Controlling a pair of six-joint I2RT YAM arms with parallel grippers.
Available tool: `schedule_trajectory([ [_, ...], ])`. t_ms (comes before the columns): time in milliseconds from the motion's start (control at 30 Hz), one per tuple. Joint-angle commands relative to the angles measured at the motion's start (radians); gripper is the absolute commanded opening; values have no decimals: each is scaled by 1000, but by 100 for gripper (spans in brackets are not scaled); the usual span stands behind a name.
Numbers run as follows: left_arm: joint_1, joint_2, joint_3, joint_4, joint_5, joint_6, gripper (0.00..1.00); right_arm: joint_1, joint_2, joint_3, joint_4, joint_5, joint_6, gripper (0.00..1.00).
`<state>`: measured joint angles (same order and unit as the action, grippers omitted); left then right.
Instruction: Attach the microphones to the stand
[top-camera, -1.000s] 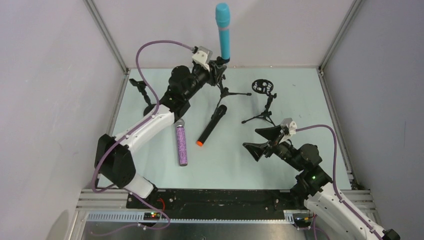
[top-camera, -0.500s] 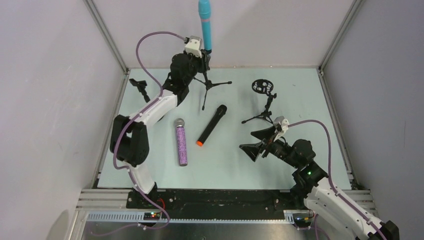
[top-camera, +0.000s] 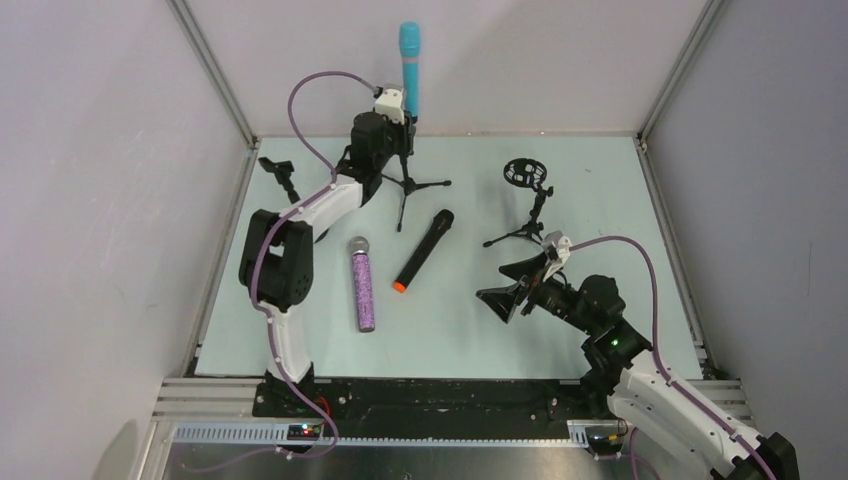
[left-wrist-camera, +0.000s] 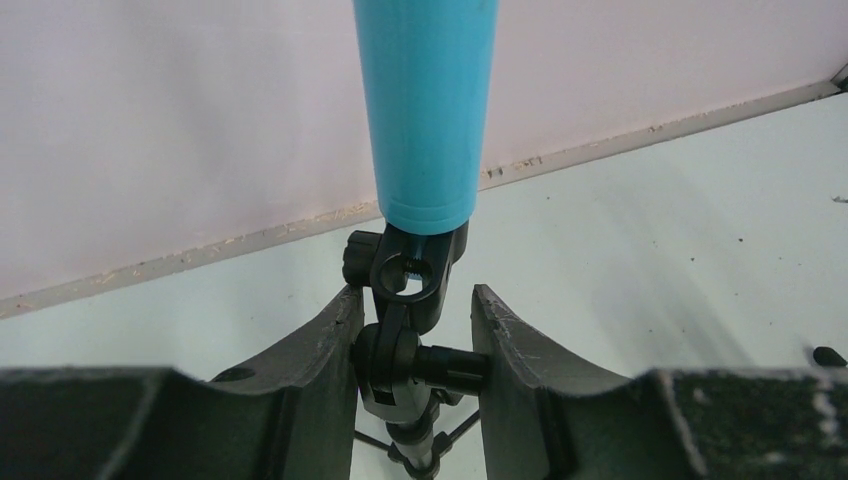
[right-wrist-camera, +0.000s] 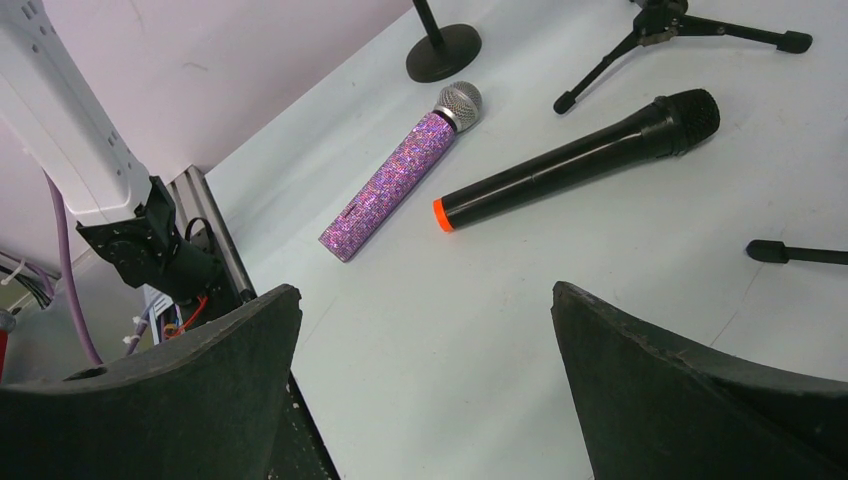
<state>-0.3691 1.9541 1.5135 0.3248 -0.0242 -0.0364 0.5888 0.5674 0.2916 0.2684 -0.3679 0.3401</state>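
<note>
The turquoise-blue microphone (top-camera: 410, 60) stands upright in the clip of a black tripod stand (top-camera: 404, 190) at the back of the table. My left gripper (top-camera: 398, 128) is shut on that stand's swivel joint (left-wrist-camera: 405, 360), just under the turquoise microphone (left-wrist-camera: 425, 110). The purple glitter microphone (top-camera: 362, 285) and the black microphone with the orange end (top-camera: 421, 251) lie flat mid-table. My right gripper (top-camera: 512, 287) hovers open to their right with nothing in it; both microphones, purple (right-wrist-camera: 395, 175) and black (right-wrist-camera: 580, 160), lie ahead of it.
A second tripod stand with a ring mount (top-camera: 527, 200) stands at the back right, just behind my right gripper. A round-based stand (top-camera: 283, 180) is at the back left. Frame walls close in the table on three sides.
My left arm has swung left, carrying the stand and turquoise microphone along the back wall and setting the mic more upright. My right arm has drifted slightly nearer and left, still open.
</note>
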Motion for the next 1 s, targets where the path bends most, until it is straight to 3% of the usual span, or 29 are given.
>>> schedule_trajectory([
  [0,9,-14,53,102,-5,-5,0,-5,-1,13,48,-9,5,99],
  [167,7,-14,23,102,0,-3,2,-6,-2,5,77,-30,5,99],
  [633,9,-77,-57,105,17,-19,65,-7,-11,-1,101,-59,17,99],
  [800,9,-106,-78,109,52,-22,81,-6,-20,-3,125,-95,22,99],
  [967,8,-162,-99,122,45,-41,88,-5,-18,-3,142,-116,30,99],
])
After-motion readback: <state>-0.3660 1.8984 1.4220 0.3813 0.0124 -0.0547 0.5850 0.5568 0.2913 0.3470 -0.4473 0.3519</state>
